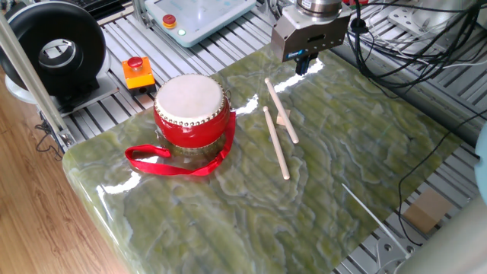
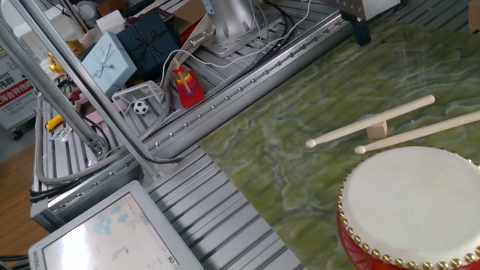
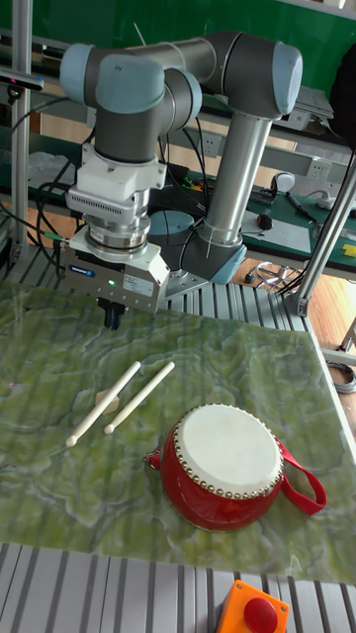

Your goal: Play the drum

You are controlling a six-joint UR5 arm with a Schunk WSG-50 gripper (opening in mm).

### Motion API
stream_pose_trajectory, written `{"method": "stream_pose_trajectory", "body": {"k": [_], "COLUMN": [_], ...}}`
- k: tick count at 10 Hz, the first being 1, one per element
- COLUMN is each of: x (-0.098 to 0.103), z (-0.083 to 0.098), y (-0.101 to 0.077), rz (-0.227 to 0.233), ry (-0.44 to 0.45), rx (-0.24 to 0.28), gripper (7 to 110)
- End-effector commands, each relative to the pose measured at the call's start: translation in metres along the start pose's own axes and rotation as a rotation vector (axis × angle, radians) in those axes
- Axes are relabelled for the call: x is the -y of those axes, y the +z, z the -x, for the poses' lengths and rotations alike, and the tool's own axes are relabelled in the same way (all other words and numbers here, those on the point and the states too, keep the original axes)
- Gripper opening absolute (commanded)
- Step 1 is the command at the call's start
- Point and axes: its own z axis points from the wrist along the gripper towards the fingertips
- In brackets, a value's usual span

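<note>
The drum [image 1: 192,109] is small, round and red, with a white skin head and a ring of pale studs; it stands on the green marbled table [image 1: 335,175], its red ribbon strap [image 1: 163,161] lying in front. Two wooden drumsticks [image 1: 281,111] [image 1: 275,143] lie to its right, and the farther one rests on a small wooden block [image 1: 284,119]. My gripper [image 1: 303,65] hangs above the table's far edge, beyond the sticks' upper ends and apart from them. Its dark fingers [image 3: 113,316] look pressed together with nothing between them. The drum [image 3: 223,463] and sticks [image 3: 103,402] lie untouched.
An orange box with a red button [image 1: 138,71] sits left of the drum, beyond the table edge. A black round fan-like device [image 1: 53,50] stands at far left. Cables [image 1: 403,46] run along the back right. Gift boxes and clutter [image 2: 120,52] lie beyond the aluminium rails.
</note>
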Motion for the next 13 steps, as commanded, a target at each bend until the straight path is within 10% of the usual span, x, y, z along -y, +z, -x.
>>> {"method": "stream_pose_trajectory", "body": {"k": [1, 4, 13], "x": [0.016, 0.009, -0.021], "z": [0.004, 0.031, 0.041], "y": [-0.001, -0.003, 0.001], "rz": [-0.06, -0.036, 0.08], "ry": [-0.024, -0.042, -0.083], "rx": [0.017, 0.124, 0.164], "gripper": [7, 7, 7]}}
